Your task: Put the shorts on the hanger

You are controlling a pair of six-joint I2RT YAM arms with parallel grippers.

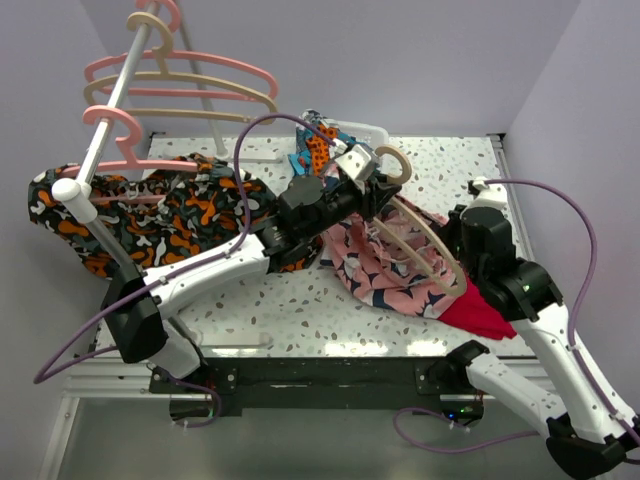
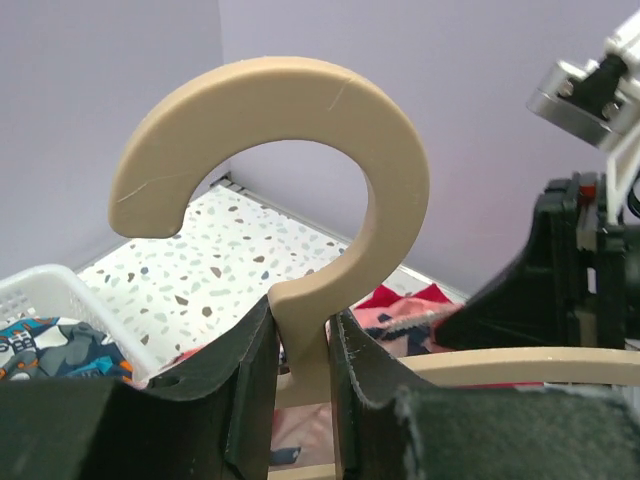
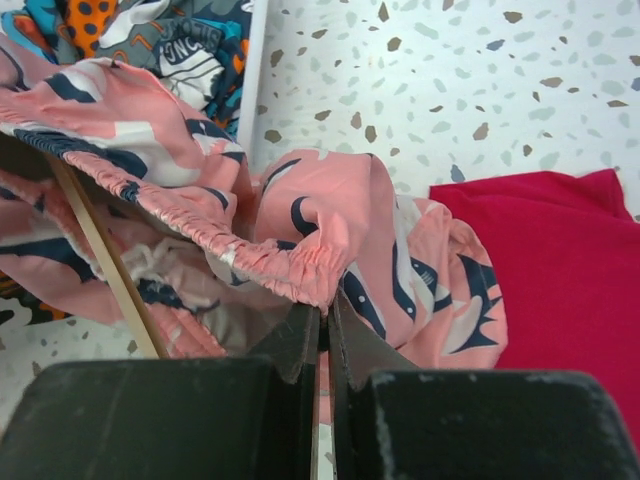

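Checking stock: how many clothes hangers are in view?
4. Three on the rail, upper left: an upper pink hanger, a beige rail hanger, a lower pink hanger carrying the patterned garment. The fourth, the hanger, is in the left gripper. Others may be hidden.

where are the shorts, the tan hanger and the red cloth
the shorts [image 3: 320, 205]: right wrist view, pink fabric above the gathered waistband
the hanger [image 2: 398, 180]: left wrist view, right side of its hook curve
the red cloth [image 3: 570, 260]: right wrist view, middle of the visible cloth
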